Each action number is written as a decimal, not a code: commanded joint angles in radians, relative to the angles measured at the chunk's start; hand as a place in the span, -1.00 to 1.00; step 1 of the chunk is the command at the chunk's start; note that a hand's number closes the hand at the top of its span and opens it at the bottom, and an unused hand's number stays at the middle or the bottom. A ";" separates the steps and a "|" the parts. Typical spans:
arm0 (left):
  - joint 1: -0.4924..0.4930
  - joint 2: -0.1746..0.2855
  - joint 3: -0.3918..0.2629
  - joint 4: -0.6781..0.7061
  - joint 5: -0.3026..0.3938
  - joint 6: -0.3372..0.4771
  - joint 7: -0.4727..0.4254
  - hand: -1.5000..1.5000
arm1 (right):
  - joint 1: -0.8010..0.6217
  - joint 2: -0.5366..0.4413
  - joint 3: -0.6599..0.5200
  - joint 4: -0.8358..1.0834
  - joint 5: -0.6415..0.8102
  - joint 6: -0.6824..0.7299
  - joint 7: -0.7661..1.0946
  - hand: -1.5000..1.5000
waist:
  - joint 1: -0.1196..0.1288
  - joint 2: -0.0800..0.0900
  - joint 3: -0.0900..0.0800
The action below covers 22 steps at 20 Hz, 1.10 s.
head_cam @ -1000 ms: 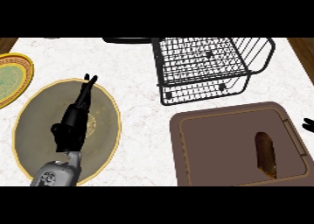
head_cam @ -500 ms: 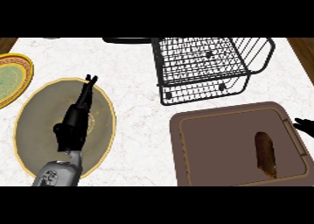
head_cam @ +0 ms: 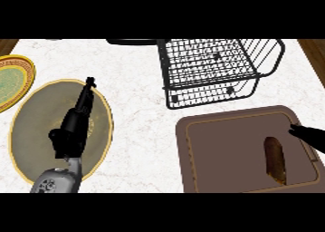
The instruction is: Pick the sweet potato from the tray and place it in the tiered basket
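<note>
Brown tray (head_cam: 218,149) on the white bench (head_cam: 138,86) carries the sweet potato (head_cam: 275,161) in its right half. Right hand (head_cam: 313,138) is over the tray's right rim, fingers straight, empty. Left hand (head_cam: 69,132) is left of the tray, fingers outstretched, empty, above an olive plate (head_cam: 27,136). Tiered basket (head_cam: 212,72) stands beyond the tray.

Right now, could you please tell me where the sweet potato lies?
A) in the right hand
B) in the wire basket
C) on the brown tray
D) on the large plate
C: the sweet potato lies on the brown tray, toward its right side, apart from the right hand at the tray's edge.
</note>
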 commanded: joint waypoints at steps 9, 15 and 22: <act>-0.039 -0.013 0.045 0.024 0.006 -0.050 0.005 0.00 | -0.061 0.054 0.029 0.095 0.092 -0.006 -0.033 -1.00 | -0.002 0.000 0.000; 0.043 -0.026 0.026 -0.015 -0.027 -0.034 -0.027 0.00 | -0.032 0.113 0.074 0.127 0.135 -0.077 -0.034 -1.00 | 0.000 0.000 0.000; 0.032 -0.040 -0.011 -0.119 -0.075 -0.024 0.092 0.00 | -0.084 0.139 0.057 0.175 0.134 -0.053 -0.026 -1.00 | 0.002 -0.001 0.000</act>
